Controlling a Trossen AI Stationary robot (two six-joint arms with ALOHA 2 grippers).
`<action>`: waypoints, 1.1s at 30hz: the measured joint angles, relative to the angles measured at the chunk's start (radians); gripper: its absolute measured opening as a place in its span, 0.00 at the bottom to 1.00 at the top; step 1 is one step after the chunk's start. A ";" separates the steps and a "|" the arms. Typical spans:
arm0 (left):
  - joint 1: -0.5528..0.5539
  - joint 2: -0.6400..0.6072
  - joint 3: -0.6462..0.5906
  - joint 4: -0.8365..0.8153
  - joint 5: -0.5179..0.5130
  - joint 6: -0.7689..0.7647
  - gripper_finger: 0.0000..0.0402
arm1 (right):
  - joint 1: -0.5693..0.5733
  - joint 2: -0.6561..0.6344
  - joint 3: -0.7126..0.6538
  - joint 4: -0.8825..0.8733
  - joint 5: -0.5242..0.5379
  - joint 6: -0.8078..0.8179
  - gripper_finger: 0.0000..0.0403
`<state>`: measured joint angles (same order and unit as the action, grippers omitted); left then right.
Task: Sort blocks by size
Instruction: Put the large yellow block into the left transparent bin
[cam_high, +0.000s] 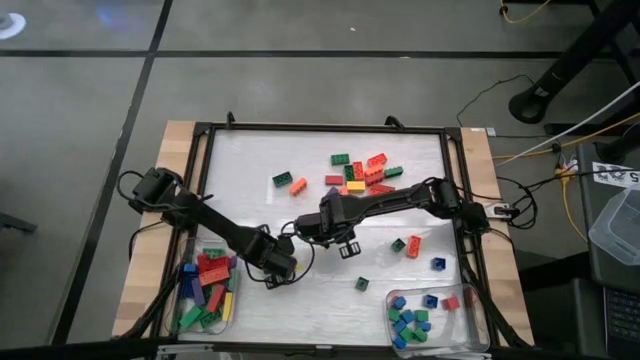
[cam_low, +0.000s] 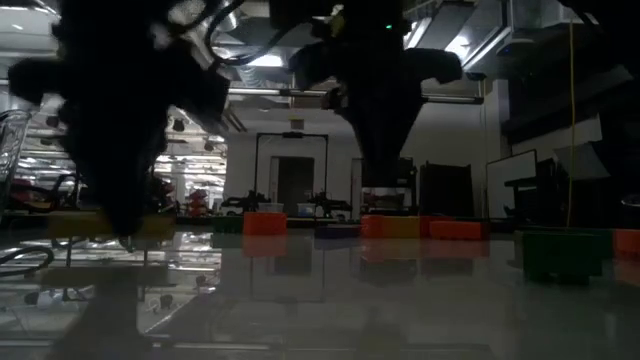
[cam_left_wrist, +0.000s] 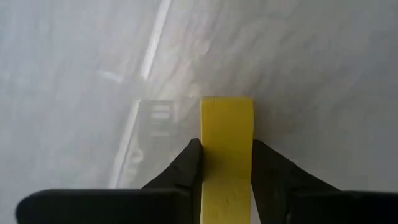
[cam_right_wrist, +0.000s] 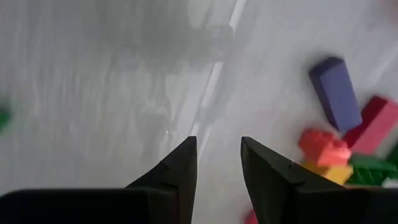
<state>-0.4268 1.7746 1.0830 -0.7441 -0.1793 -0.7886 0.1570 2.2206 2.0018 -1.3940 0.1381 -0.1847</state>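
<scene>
A long yellow block (cam_left_wrist: 226, 155) lies on the white table with my left gripper (cam_left_wrist: 226, 152) shut on it, one finger on each long side. In the high view that gripper (cam_high: 276, 270) is near the front left and covers the block. My right gripper (cam_right_wrist: 219, 155) hangs over bare table near the middle (cam_high: 305, 228), slightly open with nothing between its fingers. Loose blocks (cam_high: 360, 175) lie in a cluster at the back. Purple, red, orange and green ones (cam_right_wrist: 336, 93) show beside the right gripper.
A clear tray (cam_high: 232, 312) at the front left holds long red, blue, green and yellow blocks. Another clear tray (cam_high: 478, 325) at the front right holds small blue, green and red ones. Single blocks lie scattered: green (cam_high: 283, 179), orange (cam_high: 413, 246), blue (cam_high: 438, 264), green (cam_high: 361, 283).
</scene>
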 joint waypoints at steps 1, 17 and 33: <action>0.002 -0.008 0.016 -0.004 -0.001 0.017 0.20 | 0.000 -0.007 0.000 -0.022 0.006 0.010 0.31; -0.028 -0.340 0.093 -0.077 -0.003 0.070 0.20 | -0.059 -0.162 0.002 -0.164 0.210 0.128 0.31; -0.401 -0.514 0.095 -0.379 0.055 -0.604 0.21 | -0.293 -0.344 -0.191 -0.141 0.184 0.194 0.31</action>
<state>-0.8275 1.2601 1.1782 -1.1227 -0.1242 -1.3921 -0.1362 1.8770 1.8108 -1.5348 0.3217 0.0091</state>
